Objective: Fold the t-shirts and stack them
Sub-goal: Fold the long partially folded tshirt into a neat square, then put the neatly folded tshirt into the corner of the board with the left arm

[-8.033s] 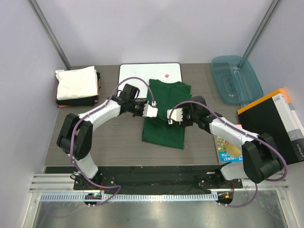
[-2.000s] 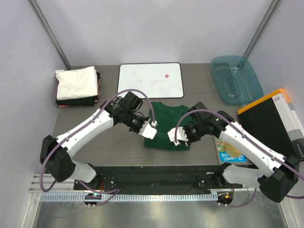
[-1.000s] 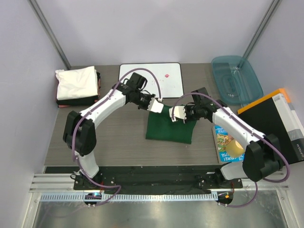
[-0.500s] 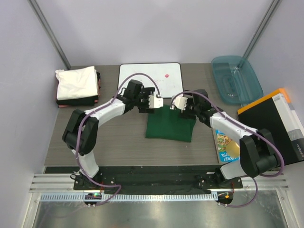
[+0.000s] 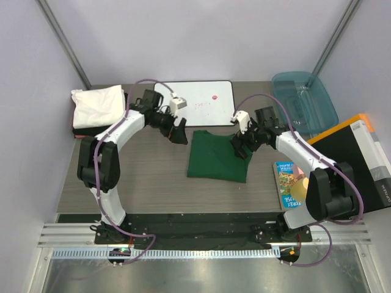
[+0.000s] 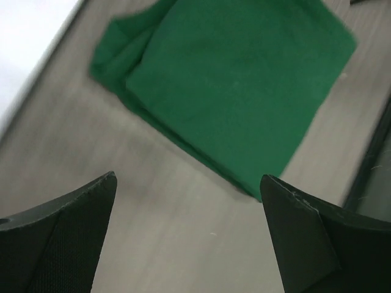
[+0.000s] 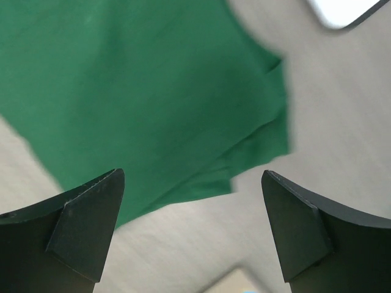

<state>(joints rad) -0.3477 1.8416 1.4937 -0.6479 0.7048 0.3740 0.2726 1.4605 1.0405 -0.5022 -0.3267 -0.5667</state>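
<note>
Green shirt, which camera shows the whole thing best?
Top external: the folded green shirt sits fully in frame, its outline clear. Left wrist crops its top edge; right wrist shows only part.

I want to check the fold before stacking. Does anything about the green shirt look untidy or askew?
Slightly. The green shirt lies flat, but at its far edge lower layers stick out past the top layer, as both wrist views show. Nothing else stands out.
</note>
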